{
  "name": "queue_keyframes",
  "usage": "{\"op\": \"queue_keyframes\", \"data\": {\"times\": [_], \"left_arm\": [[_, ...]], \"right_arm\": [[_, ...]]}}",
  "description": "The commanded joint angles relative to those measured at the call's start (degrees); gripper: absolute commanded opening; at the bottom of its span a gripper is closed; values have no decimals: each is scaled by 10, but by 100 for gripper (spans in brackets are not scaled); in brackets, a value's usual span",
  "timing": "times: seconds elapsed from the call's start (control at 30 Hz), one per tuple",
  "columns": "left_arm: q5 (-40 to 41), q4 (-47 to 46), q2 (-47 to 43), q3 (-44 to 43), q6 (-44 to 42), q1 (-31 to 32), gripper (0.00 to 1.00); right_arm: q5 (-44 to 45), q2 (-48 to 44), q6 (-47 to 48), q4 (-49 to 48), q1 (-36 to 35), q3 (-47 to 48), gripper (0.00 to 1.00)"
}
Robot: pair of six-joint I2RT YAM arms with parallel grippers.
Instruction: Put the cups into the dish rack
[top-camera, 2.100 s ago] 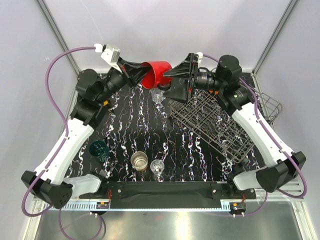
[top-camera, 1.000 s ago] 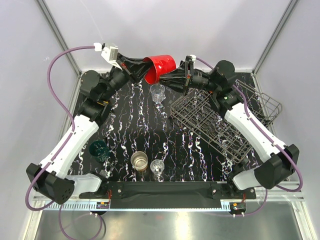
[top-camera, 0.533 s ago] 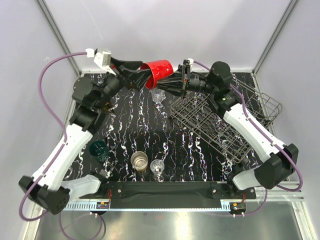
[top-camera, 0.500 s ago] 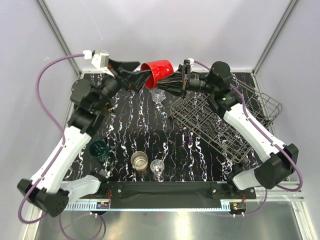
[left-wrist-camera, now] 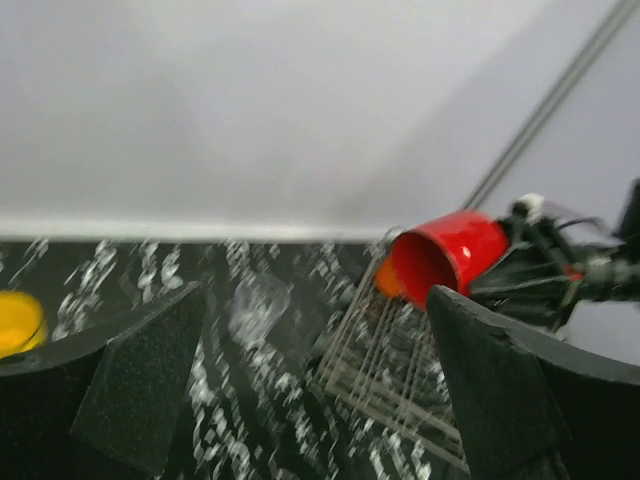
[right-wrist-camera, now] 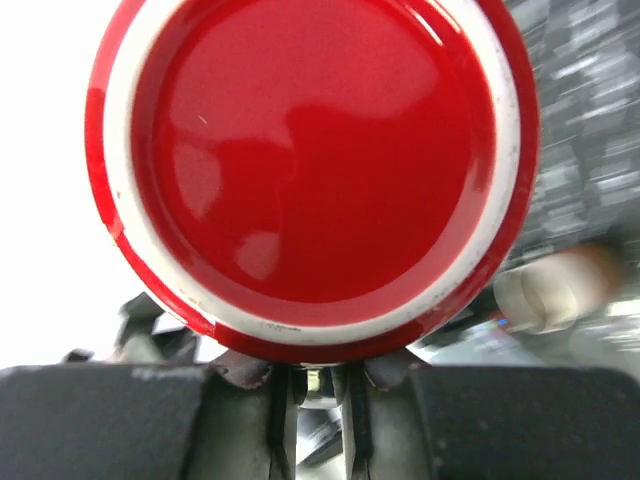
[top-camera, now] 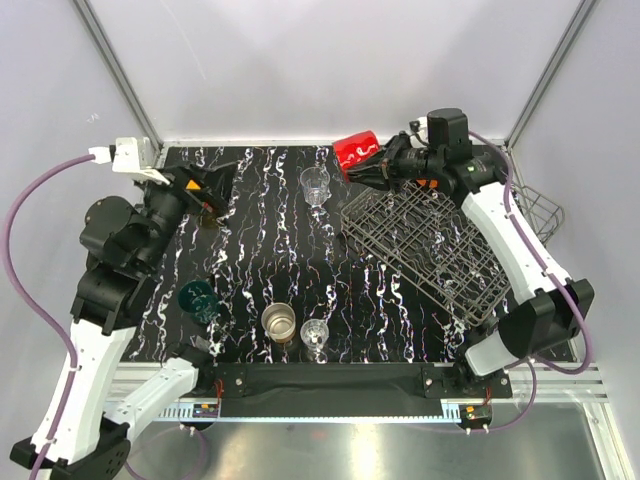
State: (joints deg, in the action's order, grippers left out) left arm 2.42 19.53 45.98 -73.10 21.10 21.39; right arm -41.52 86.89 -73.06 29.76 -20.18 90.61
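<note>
I'm watching a black, white-veined table (top-camera: 255, 250) from above and behind two robot arms.

The right gripper (top-camera: 380, 166) is clenched on the red mug (top-camera: 357, 152) and holds it in the air, tipped on its side. It hangs by the far left corner of the dish rack (top-camera: 430, 250); whether it is over the wires or just beyond them I cannot tell. In the right wrist view the red mug (right-wrist-camera: 305, 165) shows its glossy base with a white ring. The right gripper (right-wrist-camera: 310, 385) has its fingers pinched close together just under that base (the part they bite on is hidden). In the left wrist view the red mug (left-wrist-camera: 440, 265) turns its open mouth toward the camera, red inside, above the blurred dish rack (left-wrist-camera: 385, 375).

The left gripper (top-camera: 208, 180) is released, its jaws spread wide near the table's far left. In its own view the left gripper (left-wrist-camera: 312, 300) has nothing gripped between the pads, and a yellow mug (left-wrist-camera: 18, 322) sits at the left edge.

On the table, all mouth up:
- One clear glass (top-camera: 315, 185) stands between the left gripper and the rack.
- A dark teal cup (top-camera: 198, 298) stands near the left arm.
- A brown-and-cream cup (top-camera: 279, 322) stands at the near edge.
- A second clear glass (top-camera: 315, 335) stands just beside the brown-and-cream cup.

A side basket (top-camera: 540, 215) hangs on the rack's right.
</note>
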Motion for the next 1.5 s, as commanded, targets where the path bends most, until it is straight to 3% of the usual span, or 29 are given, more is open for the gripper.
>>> {"op": "queue_keyframes", "data": {"times": [0.0, 0.2, 0.43, 0.7, 1.1, 1.47], "left_arm": [[45, 170, 10, -25, -26, -7, 99], [18, 211, -22, 15, -6, -9, 99], [-49, 267, 0, 23, 21, -12, 99], [22, 329, 31, -4, -18, -21, 99], [47, 376, 47, -42, -65, -22, 99], [51, 395, 60, -64, -68, -22, 99]], "right_arm": [[126, 15, 218, 178, 9, 75, 0], [303, 61, 320, 238, 23, 87, 0], [467, 119, 394, 196, 24, 66, 0], [574, 221, 480, 165, 24, 106, 0], [614, 278, 549, 33, 29, 62, 0], [621, 327, 570, -5, 43, 65, 0]]}}
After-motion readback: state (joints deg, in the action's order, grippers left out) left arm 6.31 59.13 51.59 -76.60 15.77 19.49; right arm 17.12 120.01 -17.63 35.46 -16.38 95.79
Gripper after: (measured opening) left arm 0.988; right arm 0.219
